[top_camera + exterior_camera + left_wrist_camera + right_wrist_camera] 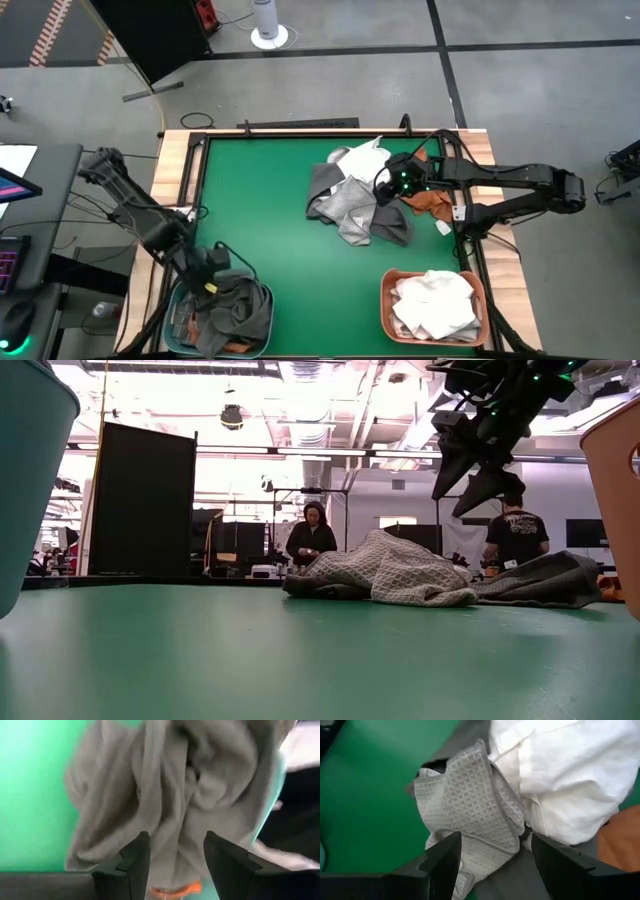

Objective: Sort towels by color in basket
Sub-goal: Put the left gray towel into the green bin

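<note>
A pile of towels lies right of the table's middle: a light grey waffle towel (350,205) (470,800) (400,575), a white towel (360,160) (565,780), dark grey towels (320,185) (540,580) and a rust orange one (425,203) (620,835). My right gripper (385,185) (475,475) (495,842) hangs open above the pile, over the waffle towel, clear of it. My left gripper (215,268) (175,865) is open over a dark grey towel (235,305) (175,795) heaped in the teal basket (268,320) at the near left corner.
An orange basket (384,300) at the near right holds white towels (435,305). In the low view the teal basket's wall (30,460) and the orange basket's wall (615,490) frame the table. Bare green surface lies between the baskets and left of the pile. People stand far behind.
</note>
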Robot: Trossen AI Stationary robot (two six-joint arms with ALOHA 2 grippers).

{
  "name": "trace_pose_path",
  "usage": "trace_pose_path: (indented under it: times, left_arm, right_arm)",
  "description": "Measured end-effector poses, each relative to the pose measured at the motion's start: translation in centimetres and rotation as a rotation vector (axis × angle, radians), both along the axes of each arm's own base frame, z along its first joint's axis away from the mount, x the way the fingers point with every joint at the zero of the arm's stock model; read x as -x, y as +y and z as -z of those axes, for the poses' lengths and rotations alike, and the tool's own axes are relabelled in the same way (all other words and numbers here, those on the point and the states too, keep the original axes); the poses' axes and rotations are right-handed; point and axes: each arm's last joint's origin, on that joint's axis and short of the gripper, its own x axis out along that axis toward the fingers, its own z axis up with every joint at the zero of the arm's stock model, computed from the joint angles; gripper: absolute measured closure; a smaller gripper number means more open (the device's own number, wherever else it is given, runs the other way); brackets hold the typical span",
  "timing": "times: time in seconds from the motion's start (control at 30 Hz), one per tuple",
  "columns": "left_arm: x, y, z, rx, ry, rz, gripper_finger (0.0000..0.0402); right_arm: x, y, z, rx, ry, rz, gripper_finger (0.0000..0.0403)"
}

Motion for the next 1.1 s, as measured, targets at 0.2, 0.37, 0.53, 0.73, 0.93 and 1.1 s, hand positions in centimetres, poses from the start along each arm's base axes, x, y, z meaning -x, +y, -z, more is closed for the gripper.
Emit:
trace_pose_path:
  times: [0.2, 0.37, 0.53, 0.73, 0.93, 1.1]
  left_arm:
    - [1.0, 2.0, -0.9, -0.097, -0.082, -0.121, 0.0228]
    - [1.8, 3.6, 0.1, -0.23, 0.086, -0.206, 0.0228]
    - [1.4, 4.9, 1.3, -0.263, 0.175, -0.177, 0.0228]
    - [0.2, 5.6, 4.1, -0.091, 0.18, -0.141, 0.0228]
    - [-0.3, 6.2, 6.8, 0.089, 0.172, -0.235, 0.0228]
    - [-0.4, 6.0, 8.2, 0.201, 0.202, -0.249, 0.0228]
  right_arm:
    - [-0.5, 0.1, -0.4, 0.011, -0.06, -0.002, 0.0133]
    - [-0.8, 0.6, -0.5, 0.012, -0.079, -0.031, 0.0133]
    - [-0.9, 1.4, -0.5, 0.009, -0.08, -0.068, 0.0133]
    - [-1.1, 2.4, -0.5, 0.008, -0.085, -0.109, 0.0133]
    - [-1.3, 3.1, -0.5, -0.001, -0.087, -0.134, 0.0133]
    - [-1.3, 3.4, -0.5, -0.007, -0.087, -0.141, 0.0133]
